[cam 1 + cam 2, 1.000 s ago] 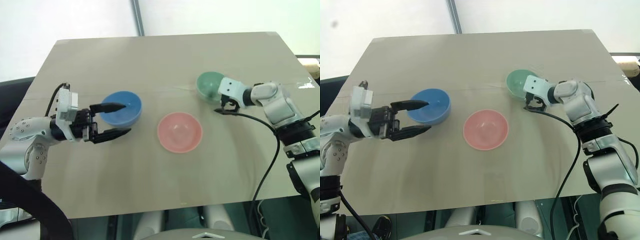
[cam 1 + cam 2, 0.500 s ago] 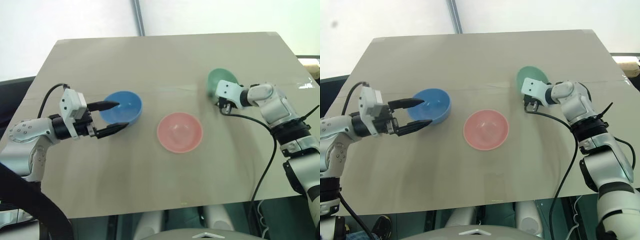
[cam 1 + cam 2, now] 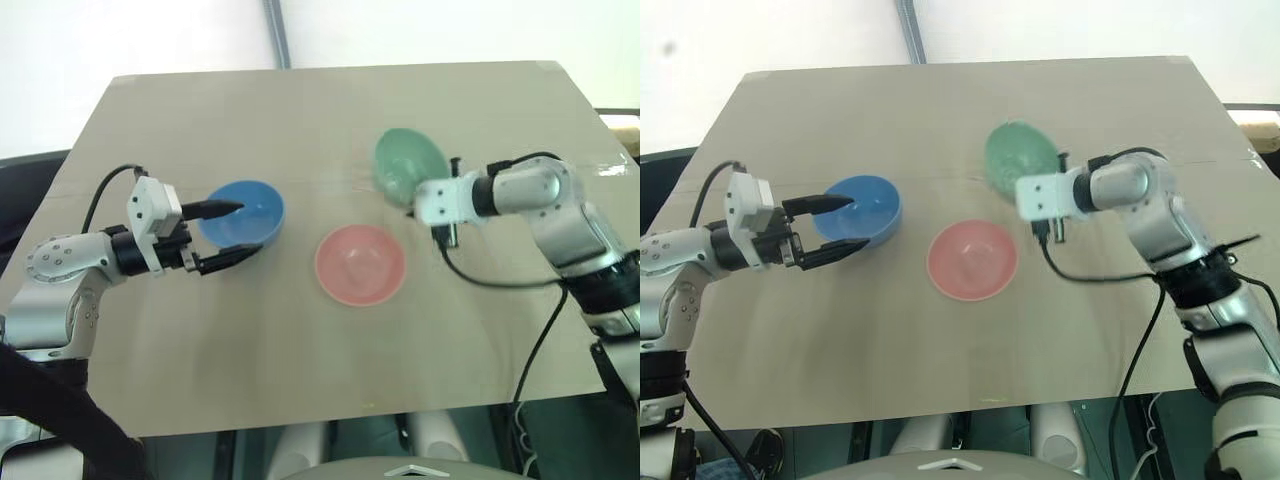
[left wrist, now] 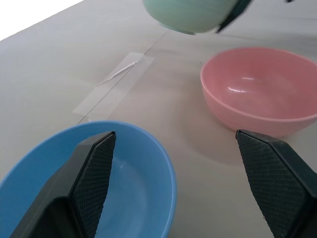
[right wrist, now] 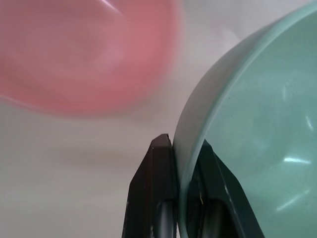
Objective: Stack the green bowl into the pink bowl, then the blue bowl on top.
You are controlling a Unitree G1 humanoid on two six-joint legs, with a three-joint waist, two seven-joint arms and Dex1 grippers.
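Blue bowl [image 3: 243, 213]: light-blue smooth plastic, round, plain; sits on the desk at the left, same spot as a second ago.
Left pincer [image 3: 226, 236]: released, black fingers spread wide; one finger [image 4: 96, 168] reaches over the blue bowl's rim, the other lies outside it on the desk side toward the pink bowl. Finger pads carry a fine cross-hatch texture. Since a second ago it has hardly shifted, only nudged a little toward the bowl.
Desk [image 3: 300, 370]: flat tan board, matte; a strip of clear tape [image 4: 115, 82] lies along a seam between the blue and green bowls.
Pink bowl [image 3: 360, 264]: salmon-pink, glossy, round, slightly wider than the others; upright in the middle of the desk, empty, unmoved.
Green bowl [image 3: 408, 164]: mint-green smooth plastic, plain. Change: a second ago it rested on the desk at the far right; now it is lifted off the surface, tilted, and carried leftward, sitting beyond and just to the right of the pink bowl.
Right pincer [image 5: 182, 148]: clenched on the green bowl's rim, one black finger inside the wall, one outside. A second ago it was spread at the bowl's edge.
Right arm cable [image 3: 500, 283]: black, looping over the desk.
Writing: none readable on any bowl.
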